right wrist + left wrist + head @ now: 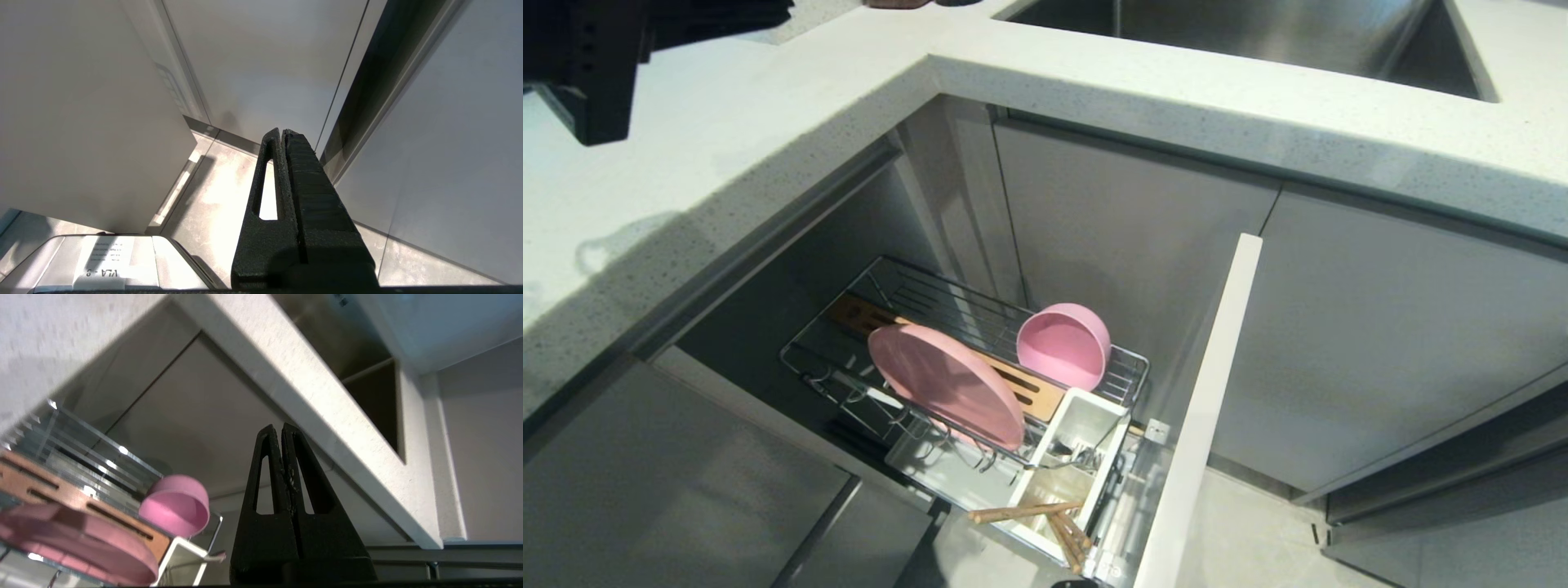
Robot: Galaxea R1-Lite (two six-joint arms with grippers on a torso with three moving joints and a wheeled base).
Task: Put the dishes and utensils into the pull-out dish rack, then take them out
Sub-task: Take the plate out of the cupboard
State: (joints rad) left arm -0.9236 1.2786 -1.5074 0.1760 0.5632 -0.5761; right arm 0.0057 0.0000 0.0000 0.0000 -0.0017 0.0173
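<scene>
So the chrome wire pull-out dish rack [1125, 365] is slid out from under the speckled white stone countertop [768, 147], w/ the white cabinet door [1205, 408] hanging open on its right. Everything's loaded atm. The flat round matte pink plate [943, 384] stands tilted in the prongs at the front of the rack, right in front of the slotted tan wooden board [1033, 390]. The smaller deep matte pink bowl [1063, 345] sits on its side at the back right corner, opening facing the camera. The white plastic utensil caddy [1066, 457] is at the near right end; the pair of thin light wooden chopsticks [1045, 518] lies across its front compartment, ends poking out over the edge. The slim silver metal fork [1066, 453] is in the middle compartment, hard to make out tbh.

Left gripper [282, 430] has its black fingers pressed together, nothing between them, up near the counter edge, well apart from the rack. In the head view it's the dark shape top left. Right gripper [282, 134] is pinched closed too, empty, down low by the cabinet fronts and the floor.
</scene>
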